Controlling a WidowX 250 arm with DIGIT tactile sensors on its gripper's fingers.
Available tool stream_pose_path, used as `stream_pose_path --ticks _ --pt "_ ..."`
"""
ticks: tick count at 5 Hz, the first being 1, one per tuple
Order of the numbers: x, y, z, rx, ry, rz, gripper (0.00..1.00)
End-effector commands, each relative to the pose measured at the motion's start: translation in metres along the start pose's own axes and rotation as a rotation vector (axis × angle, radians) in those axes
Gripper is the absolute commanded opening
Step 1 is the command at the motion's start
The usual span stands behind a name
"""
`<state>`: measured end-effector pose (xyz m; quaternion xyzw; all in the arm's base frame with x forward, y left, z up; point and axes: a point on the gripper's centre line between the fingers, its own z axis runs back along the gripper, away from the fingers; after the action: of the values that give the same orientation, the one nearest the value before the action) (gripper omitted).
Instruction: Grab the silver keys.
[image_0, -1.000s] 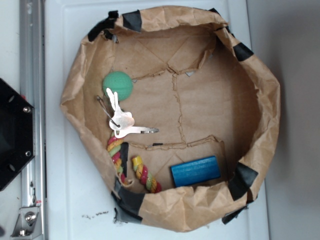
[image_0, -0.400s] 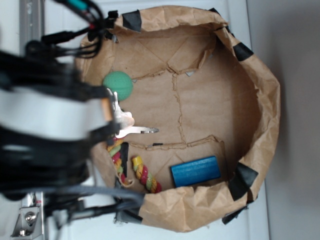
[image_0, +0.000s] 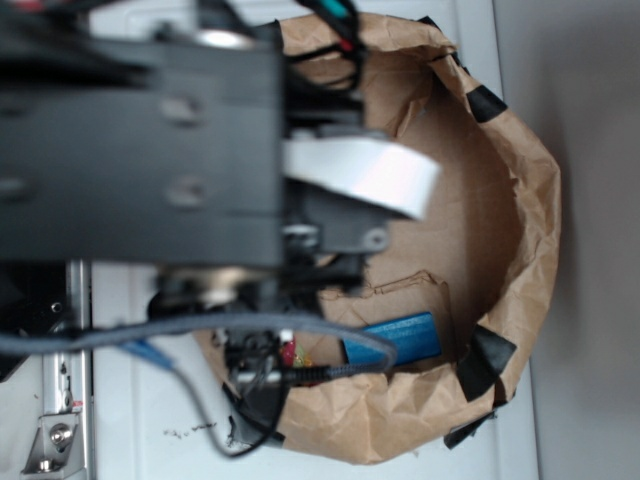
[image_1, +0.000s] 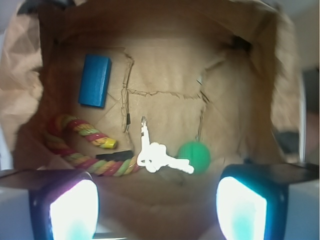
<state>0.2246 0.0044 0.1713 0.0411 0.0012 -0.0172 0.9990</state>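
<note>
Claw (image_1: 157, 202): we see its 2 pads (image_1: 72, 210) spread wide apart at the bottom corners of the wrist view, nothing between them. Silver keys (image_1: 159, 159): lying flat on the floor of the paper bin (image_1: 30, 105), just ahead of the open gap and nearly centred on it, one blade pointing away, the bunch touching or almost touching the green ball (image_1: 195, 156) on one side. Rope toy (image_1: 82, 145): curled on the other side, its end very near the keys. Blue block (image_1: 95, 80): well apart. In the exterior view the arm (image_0: 140, 150) hides the keys. We judge the approach best made straight down, pads straddling the thick knot of the bunch, clear of ball and rope.
</note>
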Motion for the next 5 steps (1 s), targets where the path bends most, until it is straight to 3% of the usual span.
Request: stream_pose_path --ticks 1,2,5 --pt "0.009 0.005 -0.017 0.035 0.055 -0.123 1.00" --pt "0.004 0.003 -0.032 -0.037 0.120 -0.175 1.00" --pt "0.004 0.003 -0.032 -0.037 0.120 -0.175 1.00"
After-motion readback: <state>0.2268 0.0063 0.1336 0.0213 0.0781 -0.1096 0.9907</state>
